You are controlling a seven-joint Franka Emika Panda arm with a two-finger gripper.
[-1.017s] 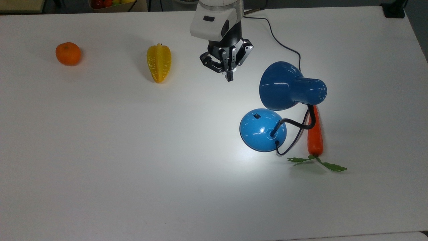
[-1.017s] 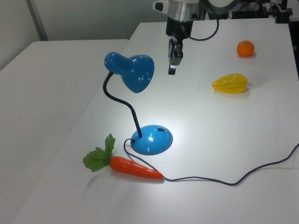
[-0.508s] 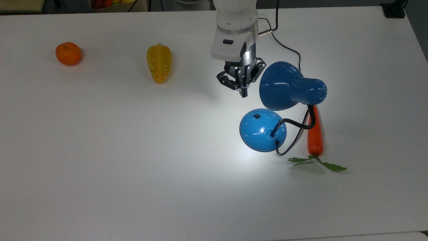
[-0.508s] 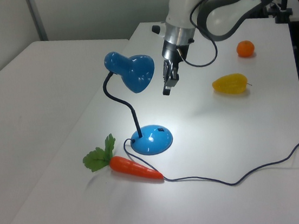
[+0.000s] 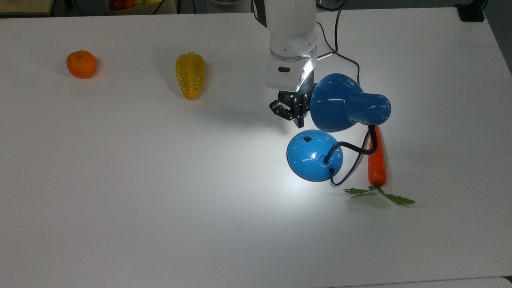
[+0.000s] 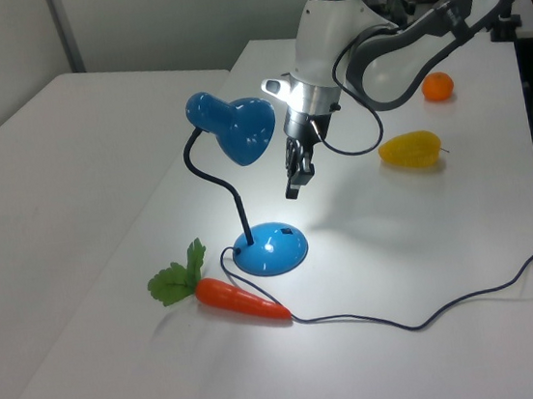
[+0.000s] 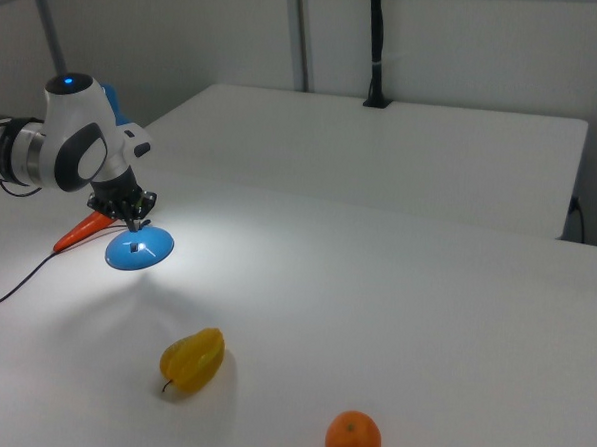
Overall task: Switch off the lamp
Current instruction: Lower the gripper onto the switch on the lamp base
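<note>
Just below the narrowly closed, empty gripper (image 5: 299,122), nearer in the top view, sits the glossy blue lamp's (image 5: 314,155) small black switch (image 5: 307,139).

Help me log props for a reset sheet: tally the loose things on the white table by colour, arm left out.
Blue: 1, the lamp
Orange: 2, the mandarin and the carrot
Yellow: 1, the starfruit
Total: 4

Glossy blue lamp (image 5: 316,156) (plastic-looking) on smooth matt white table (image 5: 160,200)
</note>
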